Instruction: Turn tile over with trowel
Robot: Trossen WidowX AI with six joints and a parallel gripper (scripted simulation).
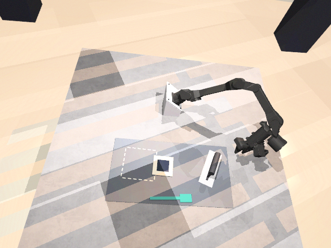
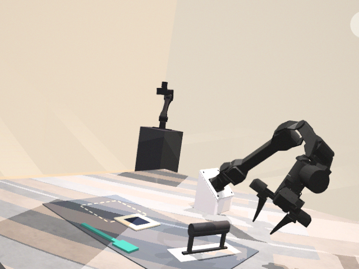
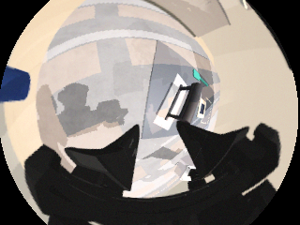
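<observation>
The tile point(image 1: 163, 165) point(image 2: 137, 221) point(image 3: 202, 108) lies flat on the mat point(image 1: 186, 184) point(image 2: 156, 240), its dark blue square facing up. Its left edge overlaps the right side of the dashed outline point(image 1: 126, 147), and most of it lies outside. The trowel, a white flat blade point(image 1: 204, 177) with a raised black handle point(image 1: 214, 164) point(image 2: 208, 227) point(image 3: 189, 108), rests on the mat's right part, the handle on top. My gripper point(image 2: 262, 227) point(image 3: 157, 126) is open and empty. It hangs above the table, beyond the mat's right edge, apart from the trowel.
A teal flat-bladed tool point(image 1: 185, 198) point(image 2: 125, 246) point(image 3: 197, 75) lies along the mat's front edge. My arm's white base point(image 1: 170, 109) point(image 2: 202, 196) stands behind the mat. A black pedestal point(image 2: 159, 147) with another arm stands in the background. A blue object point(image 3: 14, 84) shows in the wrist view.
</observation>
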